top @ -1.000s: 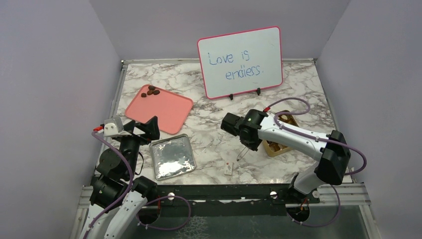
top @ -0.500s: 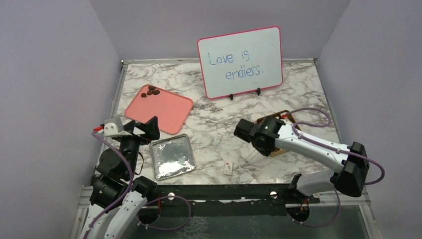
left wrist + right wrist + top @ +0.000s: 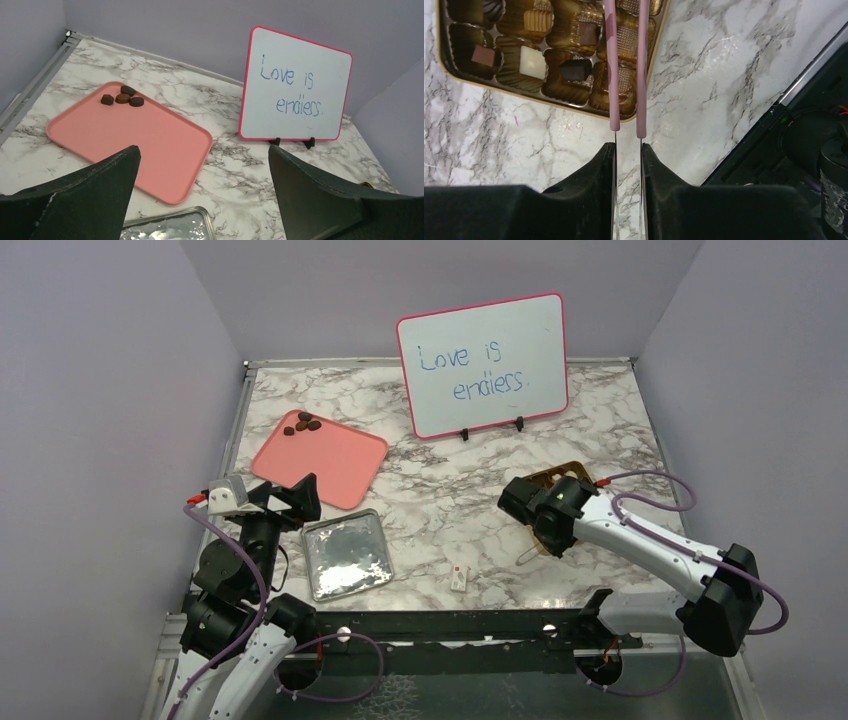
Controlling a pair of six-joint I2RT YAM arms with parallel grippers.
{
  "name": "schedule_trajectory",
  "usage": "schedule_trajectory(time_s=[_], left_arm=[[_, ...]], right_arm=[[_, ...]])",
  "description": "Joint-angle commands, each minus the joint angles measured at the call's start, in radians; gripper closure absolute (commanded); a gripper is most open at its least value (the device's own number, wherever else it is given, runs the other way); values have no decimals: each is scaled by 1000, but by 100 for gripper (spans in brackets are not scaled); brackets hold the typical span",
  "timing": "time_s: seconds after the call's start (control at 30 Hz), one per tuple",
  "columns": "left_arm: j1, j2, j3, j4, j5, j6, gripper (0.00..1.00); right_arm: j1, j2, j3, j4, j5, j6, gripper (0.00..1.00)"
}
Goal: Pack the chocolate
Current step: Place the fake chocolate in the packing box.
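Several dark and tan chocolates (image 3: pixel 301 423) lie at the far corner of the pink tray (image 3: pixel 335 460); they also show in the left wrist view (image 3: pixel 121 98). The gold box (image 3: pixel 562 477) sits at the right, with pieces (image 3: pixel 574 70) in some cavities of the box (image 3: pixel 596 92). My right gripper (image 3: pixel 542 538) hovers at the box's near side, shut on metal tongs (image 3: pixel 527 557) with pink-sleeved arms (image 3: pixel 641 75) that hold nothing; its fingertips frame them in the right wrist view (image 3: pixel 628 147). My left gripper (image 3: pixel 298 492) is open and empty near the tray's front edge (image 3: pixel 204 150).
A silver lid (image 3: pixel 345 555) lies in front of the tray. A small white tag (image 3: pixel 460 578) lies near the front edge. A whiteboard (image 3: pixel 483 365) stands at the back. The black front rail (image 3: pixel 804 125) runs in front of the box.
My right arm has swung right from the table's middle to the gold box, carrying the tongs. The left arm has not moved.
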Motion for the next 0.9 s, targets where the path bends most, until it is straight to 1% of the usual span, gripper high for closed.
schedule_trajectory(time_s=[0.0,0.17,0.3,0.57,0.67,0.87], left_arm=[[7,0,16,4,30,-3,1],[7,8,17,3,29,-2,1],[7,12,19,3,27,-2,1],[7,13,18,3,26,-1,1],[8,13,17,3,27,-1,1],[12,18,18,3,29,-1,1]], right_arm=[[-8,21,-18,-26,11,38,74],[-9,52,-14,-28,-2,47,71],[-8,48,-16,-24,7,40,65],[-9,42,-12,-30,5,33,64],[-10,44,5,-25,26,0,65],[-9,55,45,11,67,-145,66]])
